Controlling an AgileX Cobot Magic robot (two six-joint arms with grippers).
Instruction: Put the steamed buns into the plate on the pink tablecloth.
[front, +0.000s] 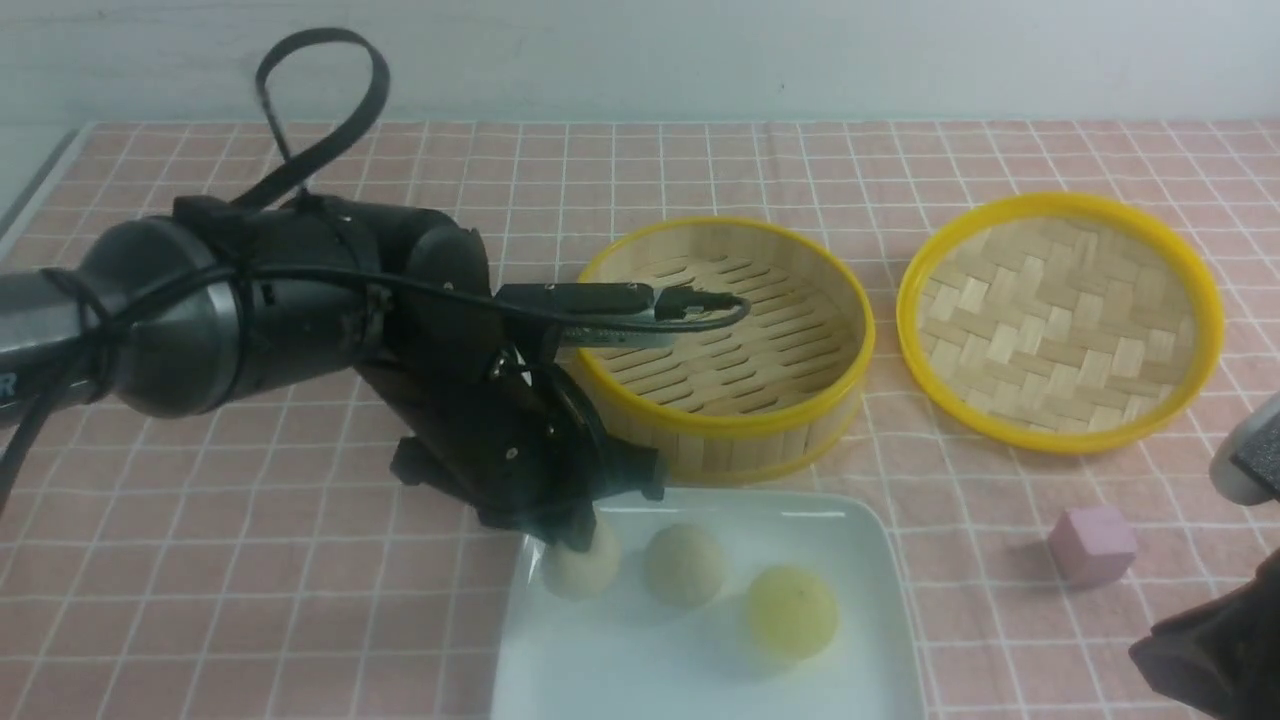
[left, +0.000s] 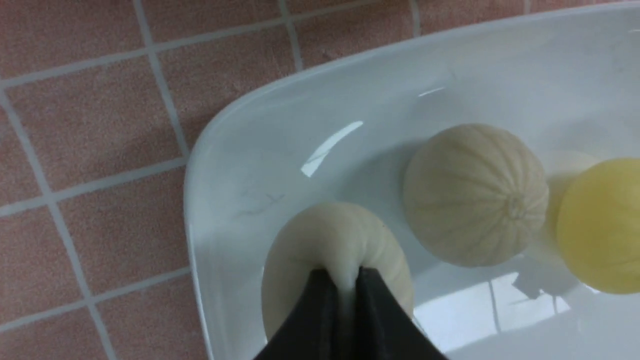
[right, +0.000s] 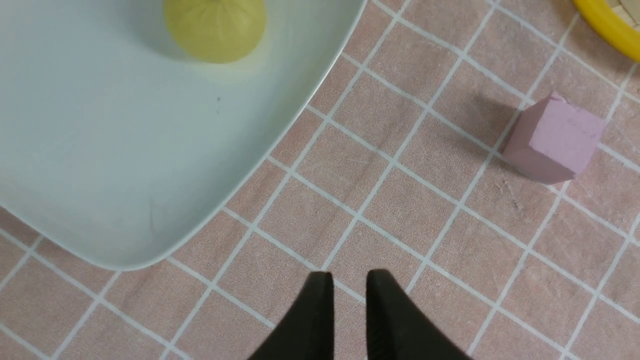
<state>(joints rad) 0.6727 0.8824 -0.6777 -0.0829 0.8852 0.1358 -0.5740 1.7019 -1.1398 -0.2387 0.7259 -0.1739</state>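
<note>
The white square plate (front: 650, 660) lies on the pink tablecloth (front: 200, 560) at the near middle. It holds three steamed buns: a beige one (front: 585, 575) at its far left corner, a second beige one (front: 684, 565) beside it, and a yellow one (front: 792, 612). My left gripper (front: 570, 540) is down over the left beige bun. In the left wrist view it (left: 345, 277) is shut on that bun (left: 325, 235) and pinches its top, next to the other beige bun (left: 475, 195) and the yellow one (left: 600, 225). My right gripper (right: 348, 280) is part open and empty above the cloth, beside the plate's corner (right: 125, 150).
A yellow-rimmed bamboo steamer basket (front: 725, 340) stands empty behind the plate. Its woven lid (front: 1060, 320) lies upside down to the right. A small pink cube (front: 1092, 545) sits on the cloth right of the plate, near my right arm (front: 1215, 650).
</note>
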